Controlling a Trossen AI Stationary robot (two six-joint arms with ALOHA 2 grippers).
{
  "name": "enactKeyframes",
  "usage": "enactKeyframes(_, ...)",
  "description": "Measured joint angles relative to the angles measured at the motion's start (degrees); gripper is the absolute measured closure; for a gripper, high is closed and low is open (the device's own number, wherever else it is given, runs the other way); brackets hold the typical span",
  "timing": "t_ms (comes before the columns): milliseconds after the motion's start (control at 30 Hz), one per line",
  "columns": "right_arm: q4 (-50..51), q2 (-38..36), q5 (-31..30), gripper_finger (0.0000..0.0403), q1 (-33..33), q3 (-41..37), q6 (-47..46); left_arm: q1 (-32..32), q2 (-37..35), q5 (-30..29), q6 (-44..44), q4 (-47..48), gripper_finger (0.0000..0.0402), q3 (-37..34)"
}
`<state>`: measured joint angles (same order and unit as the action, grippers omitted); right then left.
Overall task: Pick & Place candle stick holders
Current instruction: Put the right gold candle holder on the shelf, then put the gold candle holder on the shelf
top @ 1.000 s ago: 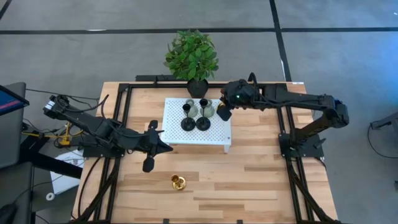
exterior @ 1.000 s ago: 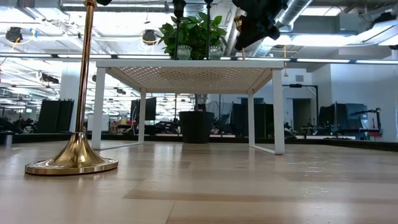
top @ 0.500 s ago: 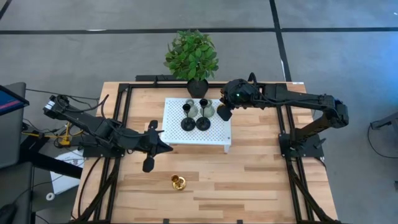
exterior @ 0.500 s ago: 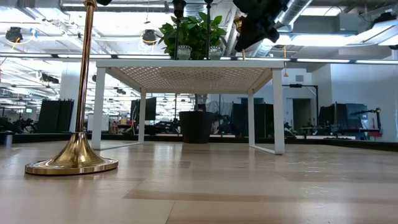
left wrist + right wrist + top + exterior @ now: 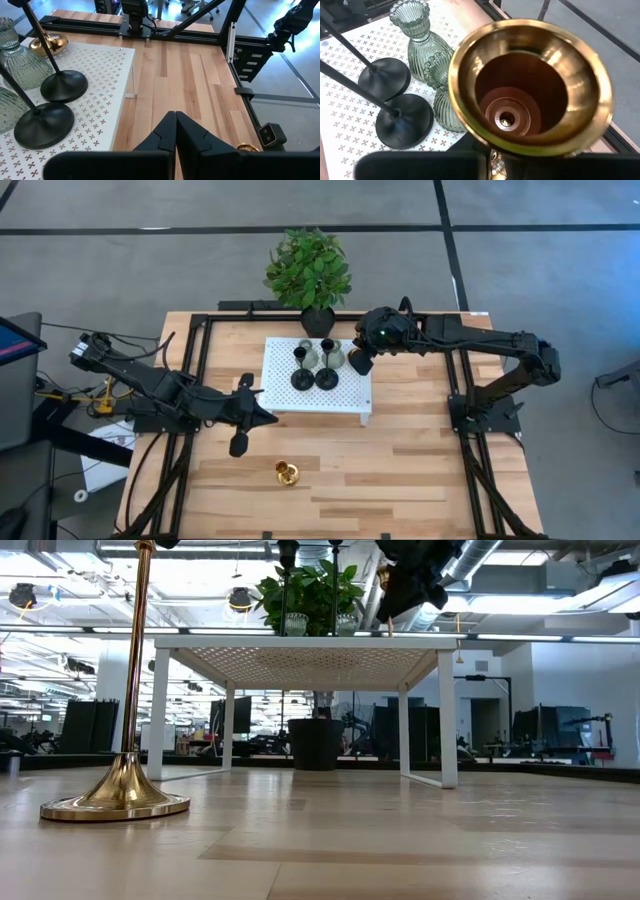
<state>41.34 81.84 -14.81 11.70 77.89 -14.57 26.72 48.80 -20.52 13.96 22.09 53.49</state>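
Note:
On the white perforated platform (image 5: 345,402) stand two black candle stick holders (image 5: 301,378) (image 5: 327,377) on their round bases and two grey-green glass vases (image 5: 307,348) (image 5: 336,358). My right gripper (image 5: 360,362) hovers over the platform's far right part, shut on a gold holder (image 5: 530,85) whose cup fills the right wrist view. A second gold holder (image 5: 287,473) stands upright on the wooden table near the front. My left gripper (image 5: 175,125) is shut on nothing, by the platform's near left corner. My right gripper has the gold holder's thin stem (image 5: 493,159) between its two fingers, just below the cup. The fingers slant down from the table's right side. The holder stands upright, cup up, and its round base (image 5: 49,44) looks set down on the platform. The cup hides the fingertips.
A green plant in a black pot (image 5: 308,268) stands just behind the platform. Black frame rails (image 5: 195,380) run along the table's left and right sides. Bare wood lies in front of and to the right of the platform.

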Motion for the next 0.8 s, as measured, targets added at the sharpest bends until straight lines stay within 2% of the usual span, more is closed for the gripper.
enactKeyframes(167,0.0,0.0,0.0,0.0346,0.0,0.0,0.0,0.0,0.0,0.0,0.0,0.0,0.0398,0.0)
enactKeyframes(400,0.6,0.0,0.1,0.0320,0.0,0.0,0.0,0.0,0.0,0.0,0.0,0.0,0.0398,0.0)
enactKeyframes(533,2.9,0.0,3.2,0.0302,0.0,0.0,0.0,0.0,0.0,0.0,0.0,0.0,0.0398,0.0)
enactKeyframes(800,9.0,-0.1,6.2,0.0232,0.0,0.0,0.0,0.0,0.0,0.0,0.0,0.0,0.0398,0.0)
